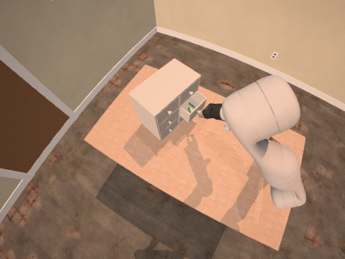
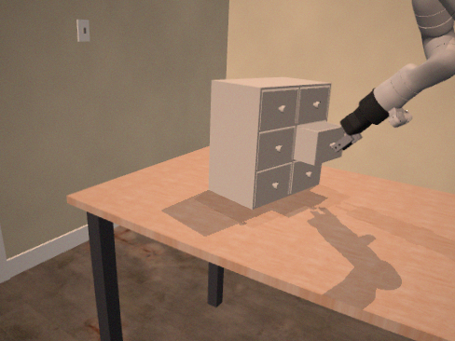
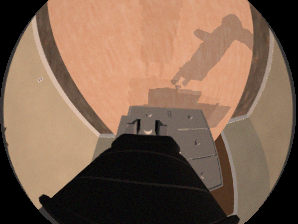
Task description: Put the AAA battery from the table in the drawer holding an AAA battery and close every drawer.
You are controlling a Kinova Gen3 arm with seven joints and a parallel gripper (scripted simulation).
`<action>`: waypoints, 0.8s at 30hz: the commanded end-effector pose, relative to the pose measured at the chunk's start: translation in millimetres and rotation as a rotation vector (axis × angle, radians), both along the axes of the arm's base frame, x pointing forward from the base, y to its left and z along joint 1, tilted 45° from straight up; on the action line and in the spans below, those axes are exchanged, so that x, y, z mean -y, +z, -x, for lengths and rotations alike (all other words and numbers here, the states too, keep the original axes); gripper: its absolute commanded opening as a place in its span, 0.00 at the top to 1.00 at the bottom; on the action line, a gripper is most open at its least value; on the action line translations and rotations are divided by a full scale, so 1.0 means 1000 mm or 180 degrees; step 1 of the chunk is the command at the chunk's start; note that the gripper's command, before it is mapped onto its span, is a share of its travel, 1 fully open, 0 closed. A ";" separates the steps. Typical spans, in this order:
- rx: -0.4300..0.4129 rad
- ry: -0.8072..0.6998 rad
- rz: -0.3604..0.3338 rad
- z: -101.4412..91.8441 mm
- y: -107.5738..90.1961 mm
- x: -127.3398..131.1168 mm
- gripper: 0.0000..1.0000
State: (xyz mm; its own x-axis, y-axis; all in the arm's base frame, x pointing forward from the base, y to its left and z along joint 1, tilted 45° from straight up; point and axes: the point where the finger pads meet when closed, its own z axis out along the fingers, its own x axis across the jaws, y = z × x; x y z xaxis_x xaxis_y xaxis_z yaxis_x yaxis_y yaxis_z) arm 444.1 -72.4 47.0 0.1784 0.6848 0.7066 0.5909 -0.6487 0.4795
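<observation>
The small chest [image 1: 166,86] [image 2: 233,140] stands upright. Its right middle drawer [image 1: 185,115] [image 2: 307,144] is pulled well out and looks roughly level. Two small green batteries, one [image 1: 191,105] towards the back and one [image 1: 189,110] nearer the left wall, lie inside it; their size markings are too small to read. My gripper [image 1: 201,114] [image 2: 337,145] [image 3: 147,124] is partly open at that drawer's front. The white knob [image 3: 148,132] shows between its fingers; whether they touch it cannot be told. The other drawers look flush.
The wooden table [image 1: 226,170] [image 2: 186,224] carries the chest near one end. Knobs stick out from the closed drawers, one [image 2: 316,104] just above the open drawer and one [image 2: 309,174] below it. The arm reaches in from the right in the top and exterior views.
</observation>
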 end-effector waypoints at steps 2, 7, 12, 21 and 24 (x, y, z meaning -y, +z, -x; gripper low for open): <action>0.0011 0.0003 0.0010 -0.005 0.001 0.001 0.33; 0.0011 0.0003 0.0010 -0.009 0.001 0.002 0.33; 0.0011 0.0003 0.0010 -0.011 0.001 0.003 0.33; 0.0011 0.0003 0.0010 -0.014 0.001 0.003 0.33; 0.0011 0.0003 0.0010 -0.014 0.001 0.004 0.33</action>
